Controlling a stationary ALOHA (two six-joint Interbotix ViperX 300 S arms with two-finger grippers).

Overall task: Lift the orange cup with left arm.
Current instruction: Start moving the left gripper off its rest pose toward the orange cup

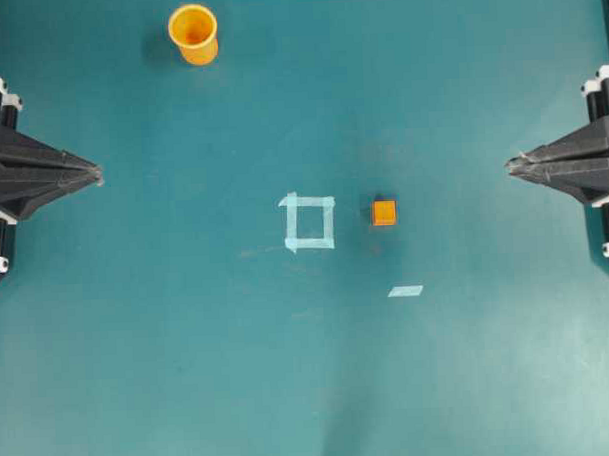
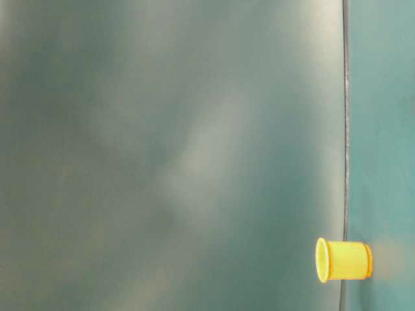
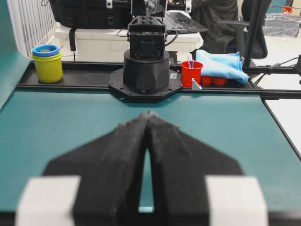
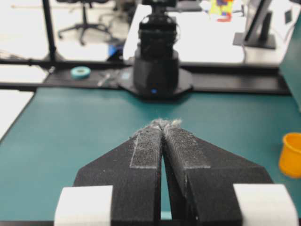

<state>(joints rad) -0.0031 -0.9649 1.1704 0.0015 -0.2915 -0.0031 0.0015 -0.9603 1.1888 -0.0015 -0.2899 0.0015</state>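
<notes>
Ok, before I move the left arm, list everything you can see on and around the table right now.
orange cup: one, yellow-orange, upright, far left of the mat
cube: one, orange, just right of the tape square
tape square: one, pale, mat centre
tape strip: one, pale, below the cube
stacked cups: yellow with blue on top, shelf beyond the mat
red cup: one, same shelf
blue cloth: one, beside the red cup
tape roll: one, teal, opposite shelf
left gripper: black, shut, left edge
right gripper: black, shut, right edge

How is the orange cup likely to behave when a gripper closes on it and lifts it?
The orange cup looks like thin plastic, so it is probably light and may flex under a squeeze. It stands upright, mouth up, on a base narrower than its rim, so a sideways nudge could tip it. Once tipped, its round body would likely roll.
</notes>
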